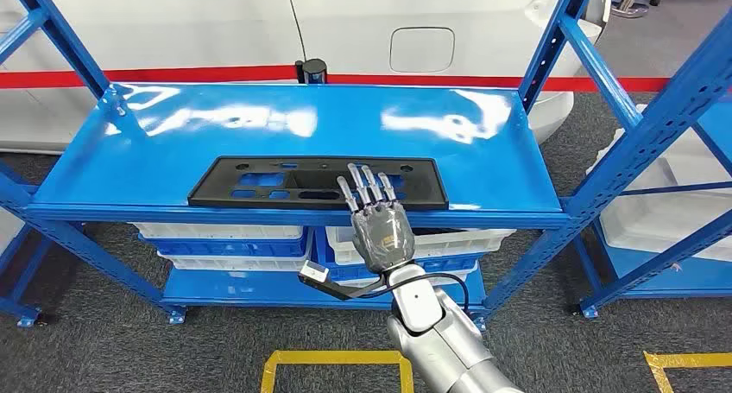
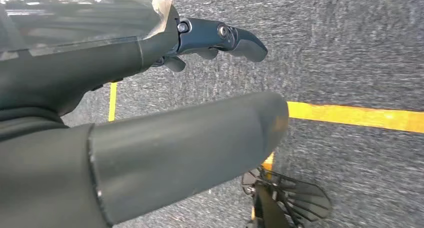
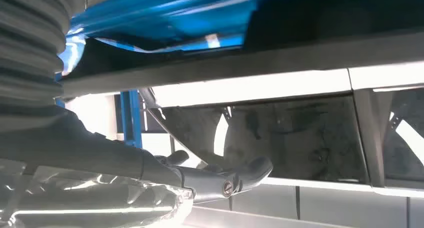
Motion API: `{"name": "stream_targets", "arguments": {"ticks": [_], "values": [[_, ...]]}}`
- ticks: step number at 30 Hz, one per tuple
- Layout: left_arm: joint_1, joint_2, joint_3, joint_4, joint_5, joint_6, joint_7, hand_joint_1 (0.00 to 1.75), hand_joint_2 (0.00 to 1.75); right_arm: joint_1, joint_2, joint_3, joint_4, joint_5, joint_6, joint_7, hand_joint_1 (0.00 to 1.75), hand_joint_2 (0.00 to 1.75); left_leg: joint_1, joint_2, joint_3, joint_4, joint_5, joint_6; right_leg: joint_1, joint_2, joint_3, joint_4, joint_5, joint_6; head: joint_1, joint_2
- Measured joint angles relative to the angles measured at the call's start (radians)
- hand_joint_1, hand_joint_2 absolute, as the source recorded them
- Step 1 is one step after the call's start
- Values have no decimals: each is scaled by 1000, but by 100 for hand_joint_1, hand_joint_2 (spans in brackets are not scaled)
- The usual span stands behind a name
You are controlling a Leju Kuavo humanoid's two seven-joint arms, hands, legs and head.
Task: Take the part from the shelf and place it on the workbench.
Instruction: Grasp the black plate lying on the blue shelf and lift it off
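Silver right arm raised from below in the head view, right hand [image 1: 380, 225] extended flat, fingers straight and slightly apart, holding nothing. Fingers overlapping the near edge of the black plastic part [image 1: 318, 182], right of its middle; contact not confirmable. Left hand [image 2: 150, 107] hanging low over grey carpet and yellow floor tape [image 2: 360, 116], fingers apart, empty; right hand judged the nearer by far. Part lying flat on the top deck of the blue shelf [image 1: 104, 181], long axis running side to side along the front lip, just beyond the hand. Judged step: reach under way, grasp not yet made; next move calls for closing over the near long edge. Deck glossy, strong glare, likely slick. White bins [image 1: 220, 231] stacked on the lower level. Beyond the shelf: red line [image 1: 173, 75], white car body with fuel flap [image 1: 421, 49]. Second blue rack [image 1: 656, 142] to the right. Workbench not located.
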Motion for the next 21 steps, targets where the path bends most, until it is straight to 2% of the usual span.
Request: {"name": "stream_targets", "arguments": {"ticks": [1, 4, 11, 21], "values": [[0, 0, 0, 0, 0, 0, -3, 0, 0, 0, 0, -1, 1, 0, -1, 0, 0, 175, 1, 0, 0, 0, -1, 6, -3, 0, 1, 0, 1, 0, -2, 0], [3, 0, 2, 0, 0, 0, -22, 0, 0, 0, 0, -4, 8, 0, -9, 6, 0, 175, 6, 3, 2, 0, -4, 15, -4, 2, 2, -1, 1, 0, -7, 0], [3, -3, 3, 0, -5, 0, -47, 0, 0, 1, -2, -9, 27, 0, -32, 18, 0, 175, 9, 6, 10, -13, -3, -2, -1, 6, 2, -1, -2, -6, -11, 0], [4, -3, 3, 0, -6, 0, -47, 0, 0, 1, -6, -12, 44, 0, -38, 20, 0, 175, 8, 6, 11, -14, -2, -7, -1, 5, 4, 0, -3, -7, -11, 0]]}}
